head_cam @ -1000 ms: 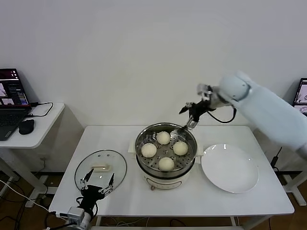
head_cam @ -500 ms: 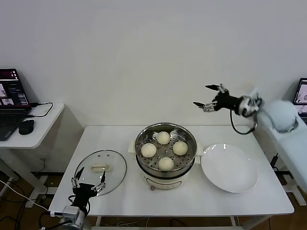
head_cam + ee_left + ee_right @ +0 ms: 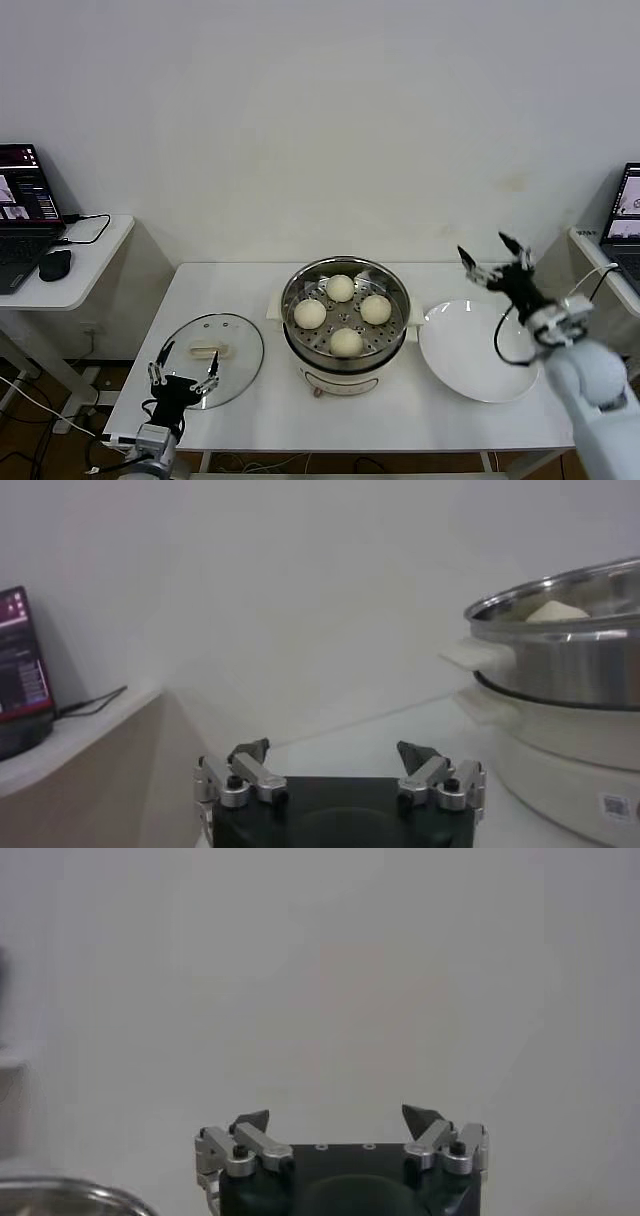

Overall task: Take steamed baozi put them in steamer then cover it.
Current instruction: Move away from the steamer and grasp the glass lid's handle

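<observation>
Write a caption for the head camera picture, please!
Four baozi sit in the open steamer, the cover lies beside it, and both pincers, left and right, hang open.

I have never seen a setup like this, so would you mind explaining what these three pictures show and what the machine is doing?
This is a two-armed robot. The wide picture comes from a camera on its head, looking down at a white table. The other two come from cameras on its wrists, each looking past that arm's own fingers.

On the table, a steel steamer holds four white buns. Its glass lid lies flat to one side, and an empty white plate sits on the other.

The left gripper is low at the near edge by the lid, open and holding nothing. The right gripper is raised above the plate's far edge, also open and empty. The steamer is not yet covered.
</observation>
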